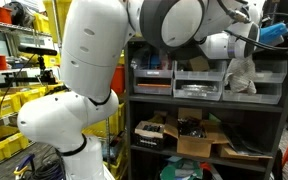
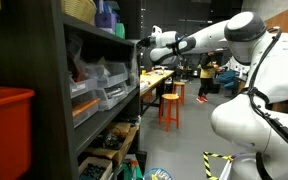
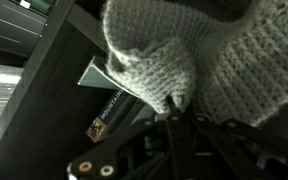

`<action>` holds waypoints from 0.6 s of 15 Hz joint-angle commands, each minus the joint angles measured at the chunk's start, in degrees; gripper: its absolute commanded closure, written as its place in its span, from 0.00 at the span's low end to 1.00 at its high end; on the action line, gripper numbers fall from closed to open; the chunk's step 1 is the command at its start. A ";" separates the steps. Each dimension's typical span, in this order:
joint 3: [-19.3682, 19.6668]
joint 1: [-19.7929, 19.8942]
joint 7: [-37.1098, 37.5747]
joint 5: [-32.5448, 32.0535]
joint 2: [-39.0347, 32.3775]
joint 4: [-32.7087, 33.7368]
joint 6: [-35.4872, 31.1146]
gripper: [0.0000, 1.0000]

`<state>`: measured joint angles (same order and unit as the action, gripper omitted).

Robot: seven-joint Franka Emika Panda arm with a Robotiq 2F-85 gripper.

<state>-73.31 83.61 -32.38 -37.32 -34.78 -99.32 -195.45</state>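
Gripper (image 3: 174, 112): fingers nipped almost together, pinching grey knit cloth (image 3: 149, 65).
Cloth: dangling from the fingers in an exterior view (image 1: 242, 74), at the shelf (image 1: 206, 106) front, beside bins (image 1: 198, 86).
Arm (image 2: 209, 35): stretched level, reaching shelfward.

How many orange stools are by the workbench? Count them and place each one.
2. The nearer orange stool stands beside the workbench; the farther orange stool stands behind it. The shelving unit may hide more.
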 commanded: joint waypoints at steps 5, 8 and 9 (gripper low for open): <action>-1.37 2.41 -0.48 -3.67 2.47 -4.60 -3.54 0.99; -3.88 4.12 -2.21 -5.95 1.10 -5.28 -2.74 0.99; -4.77 4.87 -2.83 -6.85 0.77 -5.82 -2.63 0.99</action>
<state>-74.87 86.09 -33.42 -42.02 -34.53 -102.61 -198.08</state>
